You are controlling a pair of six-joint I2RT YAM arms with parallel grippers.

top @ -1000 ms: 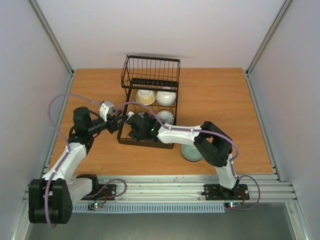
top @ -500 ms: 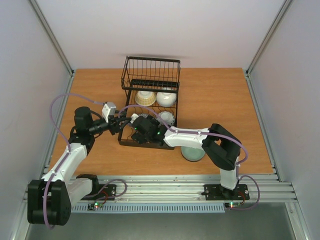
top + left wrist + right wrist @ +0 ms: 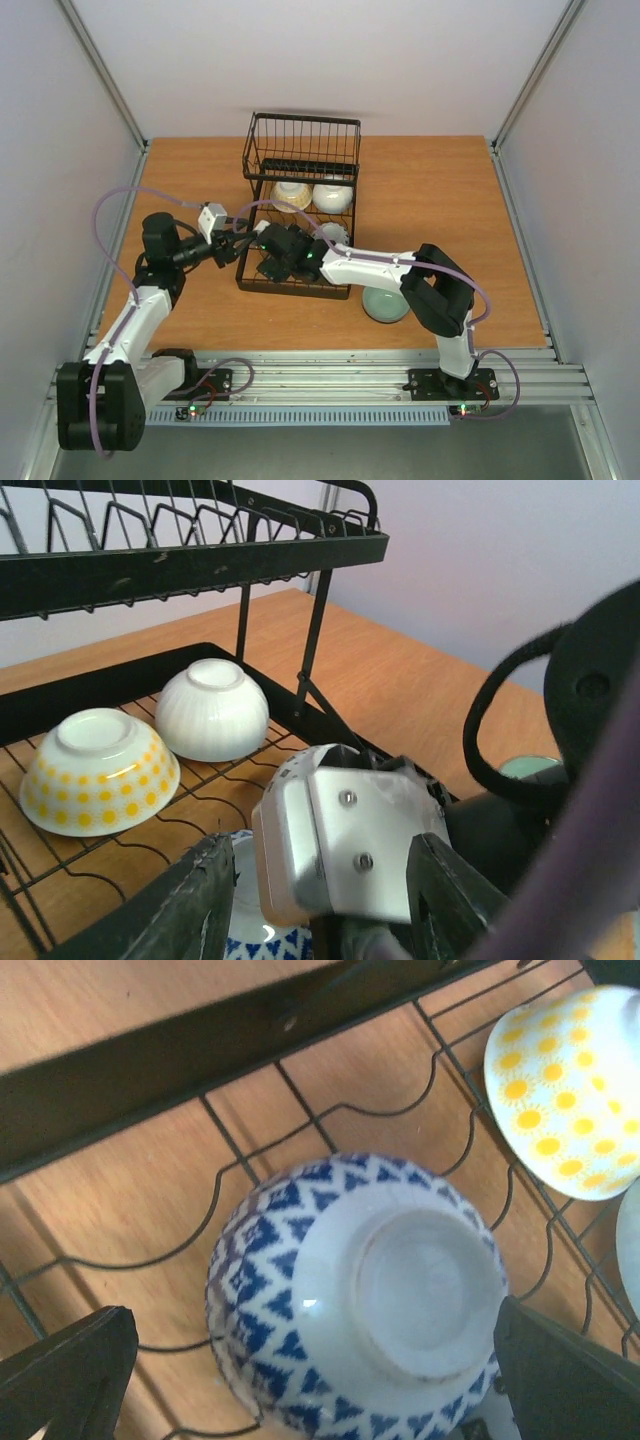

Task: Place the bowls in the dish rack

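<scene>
Blue-patterned bowl (image 3: 360,1300), yellow-dotted bowl (image 3: 98,770) and white bowl (image 3: 212,708) sit inverted in dish rack (image 3: 190,565).

Left arm (image 3: 130,315), right arm (image 3: 365,268): white tube links, bulky black joints. Lavender cable (image 3: 120,196) loops along each. Black base plates (image 3: 225,380), small green and red lights. White boxy wrist housing (image 3: 345,845), two screws. Matte black fingers (image 3: 190,910).

In the rack (image 3: 190,555), a yellow-dotted bowl (image 3: 98,770) and a white bowl (image 3: 212,710) sit upside down, just beside each other. A blue-patterned bowl (image 3: 258,944) peeks in below. The right arm's white housing (image 3: 345,845) shows between two black fingers (image 3: 190,905).
</scene>
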